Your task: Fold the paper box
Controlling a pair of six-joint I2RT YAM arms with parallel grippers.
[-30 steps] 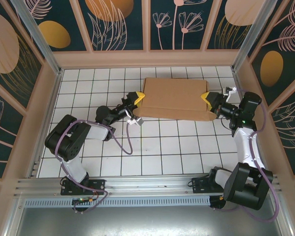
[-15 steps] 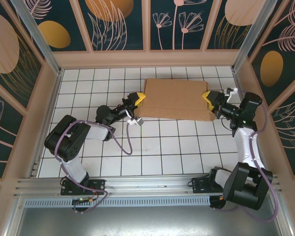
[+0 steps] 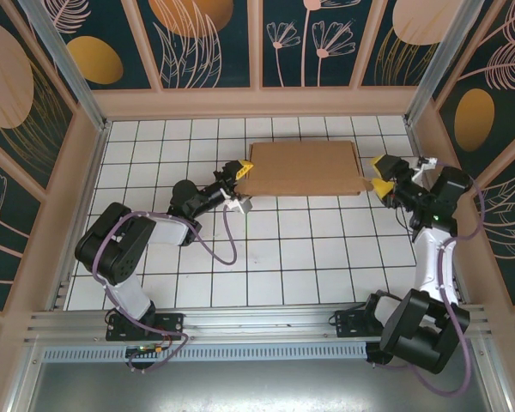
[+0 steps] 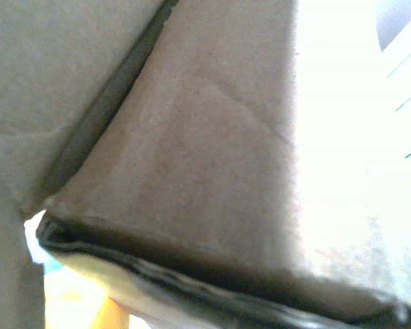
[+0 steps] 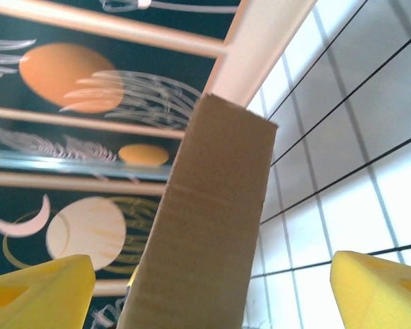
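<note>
The paper box [image 3: 300,167] is a plain brown cardboard piece lying near the back of the tiled floor. My left gripper [image 3: 240,182] clamps the box's left edge, one yellow pad above it and the other finger below. In the left wrist view the cardboard [image 4: 212,157] lies right against the camera, with a yellow pad [image 4: 75,305] under its edge. My right gripper [image 3: 379,174] stands open just right of the box's right end, apart from it. In the right wrist view that cardboard end [image 5: 205,226] rises between the two wide-set yellow pads [image 5: 41,288] without touching them.
Wooden-framed patterned walls enclose the floor; the back wall [image 3: 257,103] is close behind the box and the right wall [image 3: 429,146] is close to the right arm. White tiles [image 3: 300,257] stretch between the box and the arm bases.
My right gripper has opened, let go of the box's right end and drawn back to the right. The box now looks shallower front to back. My left gripper has stayed on the left edge.
</note>
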